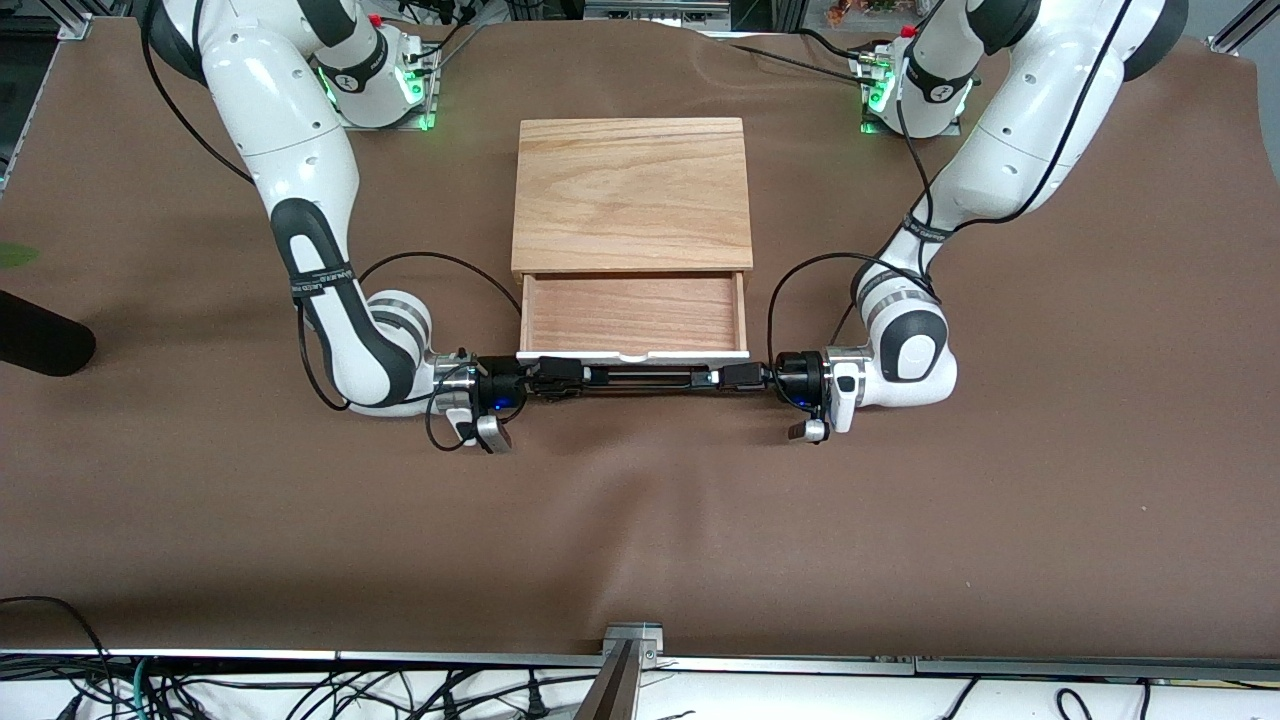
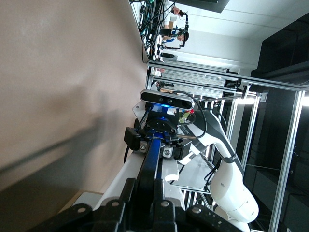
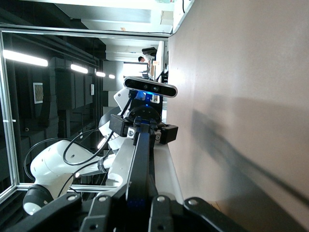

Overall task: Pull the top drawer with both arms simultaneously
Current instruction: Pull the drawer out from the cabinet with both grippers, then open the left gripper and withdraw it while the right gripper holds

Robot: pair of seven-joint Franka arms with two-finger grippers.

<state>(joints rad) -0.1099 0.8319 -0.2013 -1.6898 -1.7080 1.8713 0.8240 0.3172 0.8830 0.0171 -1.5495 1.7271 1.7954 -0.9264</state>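
Observation:
The top drawer (image 1: pixel 632 312) stands pulled out of the cabinet (image 1: pixel 632 195), its light-wood tray showing, its white front panel (image 1: pixel 632 355) toward the front camera. The black wire handle (image 1: pixel 650 378) runs along the panel. My right gripper (image 1: pixel 588 377) is shut on the handle's end toward the right arm. My left gripper (image 1: pixel 714 377) is shut on the other end. In the left wrist view my left gripper (image 2: pixel 143 193) clamps the handle (image 2: pixel 149 164), with the right gripper (image 2: pixel 155 141) farther along it. In the right wrist view my right gripper (image 3: pixel 140 198) clamps the handle (image 3: pixel 143 159).
The cabinet's wood-grain top slab lies between the two green-lit bases (image 1: pixel 385 85) (image 1: pixel 905 90). A dark rounded object (image 1: pixel 40 340) lies at the right arm's end of the brown table cloth (image 1: pixel 640 520). A metal bracket (image 1: pixel 632 640) sits at the table's edge nearest the front camera.

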